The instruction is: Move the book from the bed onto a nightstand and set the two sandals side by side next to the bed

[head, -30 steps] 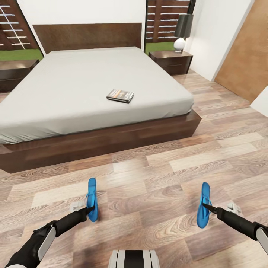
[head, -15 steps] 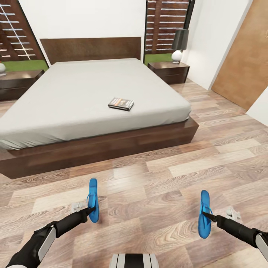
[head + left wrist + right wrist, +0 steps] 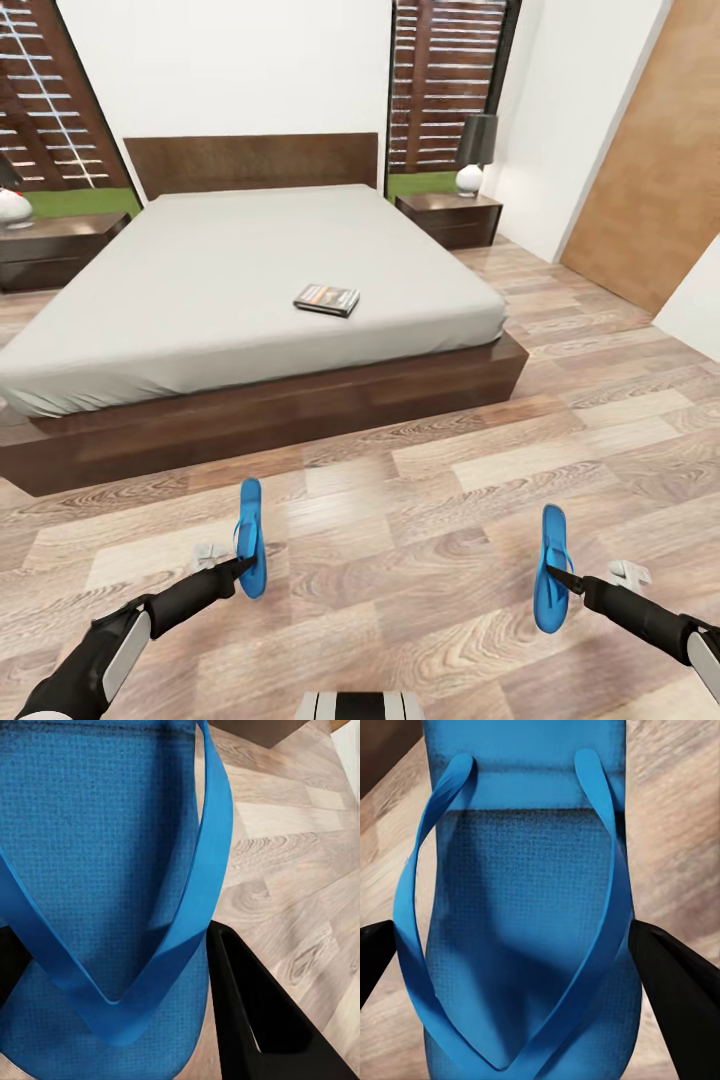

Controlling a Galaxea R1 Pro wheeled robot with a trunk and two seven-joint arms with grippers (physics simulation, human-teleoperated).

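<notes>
1. Sandals hang one in each gripper: the left gripper [image 3: 240, 566] pinches the left sandal [image 3: 250, 537] on edge, and the right gripper [image 3: 562, 580] pinches the right sandal [image 3: 549, 567] the same way, both above the floor [image 3: 420, 500] in front of the bed [image 3: 250, 270].
2. Seen from the left wrist, the left sandal [image 3: 105, 870] sits between dark fingers [image 3: 255, 1012], jaws closed against its sides; from the right wrist, the right sandal [image 3: 521, 922] is likewise clamped between fingers [image 3: 675, 982] at either edge.
3. Held edge-up and well apart, the pair looks carried rather than placed; my guess is that this keeps the soles from dragging and the arms from crossing.
4. Neither sandal rests on the planks yet, so the side-by-side step is not done. They would need bringing close together and laying flat near the bed frame.
5. Meanwhile the book [image 3: 327, 298] lies flat on the mattress, toward the foot end, untouched.
6. Beyond it, a nightstand [image 3: 450, 218] with a lamp [image 3: 474, 150] stands at the bed's far right; another nightstand [image 3: 55, 248] stands at its left. Either could take the book.
</notes>
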